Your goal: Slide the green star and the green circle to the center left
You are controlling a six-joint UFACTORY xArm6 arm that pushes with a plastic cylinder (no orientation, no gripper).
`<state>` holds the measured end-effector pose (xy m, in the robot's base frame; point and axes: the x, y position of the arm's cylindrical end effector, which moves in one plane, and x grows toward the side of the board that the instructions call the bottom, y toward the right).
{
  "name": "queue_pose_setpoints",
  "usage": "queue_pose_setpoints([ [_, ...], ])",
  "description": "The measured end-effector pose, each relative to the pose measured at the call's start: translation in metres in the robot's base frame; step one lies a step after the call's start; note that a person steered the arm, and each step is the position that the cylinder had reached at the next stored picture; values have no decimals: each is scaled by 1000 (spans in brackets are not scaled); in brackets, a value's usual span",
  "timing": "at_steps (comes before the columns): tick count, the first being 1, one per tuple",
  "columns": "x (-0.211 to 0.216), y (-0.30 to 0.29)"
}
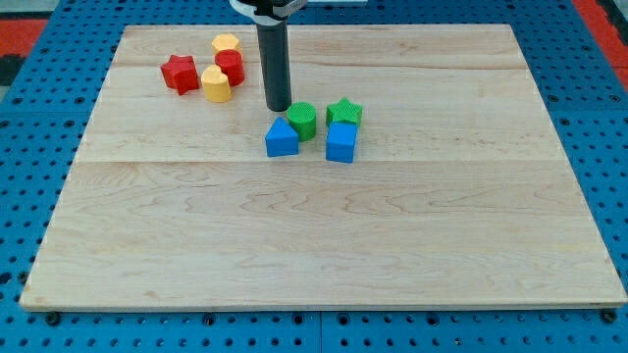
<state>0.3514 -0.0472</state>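
The green circle sits a little above the board's middle, with the green star just to its right. A blue triangle-like block touches the circle's lower left. A blue cube sits right below the star. My tip is at the end of the dark rod, just to the upper left of the green circle, very close to it or touching it.
At the upper left of the wooden board stand a red star, a yellow block, a red block and a yellow hexagon. Blue pegboard surrounds the board.
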Motion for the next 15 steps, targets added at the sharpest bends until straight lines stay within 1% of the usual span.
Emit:
queue_pose_setpoints([
  [1, -9, 45],
  [2, -21, 71],
  [4, -46, 93],
  [5, -42, 144],
  [6, 23, 165],
  [7, 37, 135],
  [8, 24, 75],
  [9, 24, 73],
  [11, 28, -38],
  [12, 1, -38],
  [13, -2, -54],
  [14, 20, -110],
  [15, 27, -138],
])
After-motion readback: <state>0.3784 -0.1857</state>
